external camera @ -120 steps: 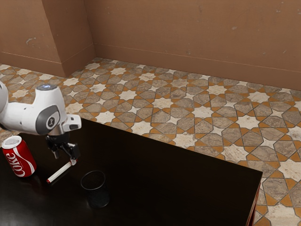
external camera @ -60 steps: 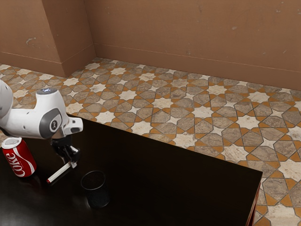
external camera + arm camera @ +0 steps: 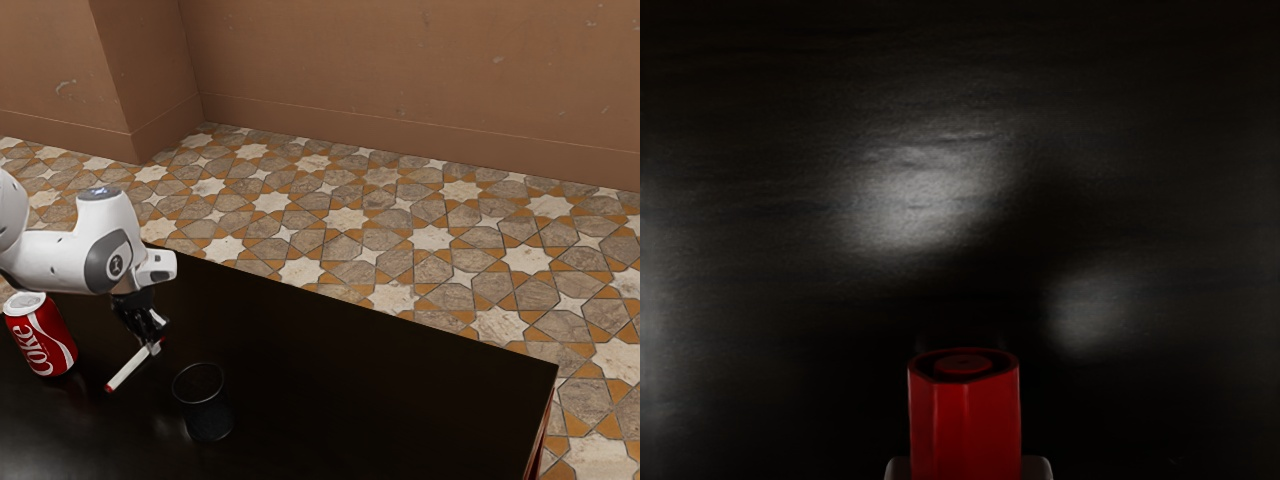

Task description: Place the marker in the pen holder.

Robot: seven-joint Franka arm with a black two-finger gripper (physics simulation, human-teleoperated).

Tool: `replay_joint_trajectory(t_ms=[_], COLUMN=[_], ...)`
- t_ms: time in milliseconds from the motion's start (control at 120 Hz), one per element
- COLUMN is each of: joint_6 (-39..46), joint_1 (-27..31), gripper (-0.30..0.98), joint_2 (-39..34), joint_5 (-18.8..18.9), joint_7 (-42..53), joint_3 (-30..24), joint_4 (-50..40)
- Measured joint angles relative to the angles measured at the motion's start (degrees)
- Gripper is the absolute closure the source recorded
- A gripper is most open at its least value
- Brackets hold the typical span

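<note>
I am keeping the pincer [image 3: 155,346] clamped on the marker [image 3: 129,367], whose free red end is shifting and apparently rising off the table [image 3: 350,400], so carrying it to the nearby pen holder [image 3: 207,414] is becoming my next job.

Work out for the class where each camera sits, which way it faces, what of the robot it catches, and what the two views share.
Exterior view: sits at the arm's side, above the table, looking down across it toward the tiled floor and wall; the arm and end effector show at its left.
Wrist view: sits on the hand, looking down at the dark tabletop; fingertips show at the lower edge, beside the marker.
Shared: marker, tabletop and part of the end effector.
</note>
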Motion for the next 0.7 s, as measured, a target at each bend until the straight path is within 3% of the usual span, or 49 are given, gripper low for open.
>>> replay_joint_trajectory(t_ms=[100, 317, 567, 700], joint_6=[-0.6, -8.5, -11.6, -7.5], joint_1=[-0.2, -6.2, -12.9, -15.7], gripper=[0.75, 0.77, 0.79, 0.79], joint_2=[-3.2, -26.1, -32.3, -30.7], joint_5=[0.5, 1.0, -2.3, -8.2], joint_7=[-0.2, -0.8, -1.0, 0.7], joint_3=[0.0, 0.0, 0.3, 0.4], joint_4=[0.1, -0.5, -7.5, -9.5])
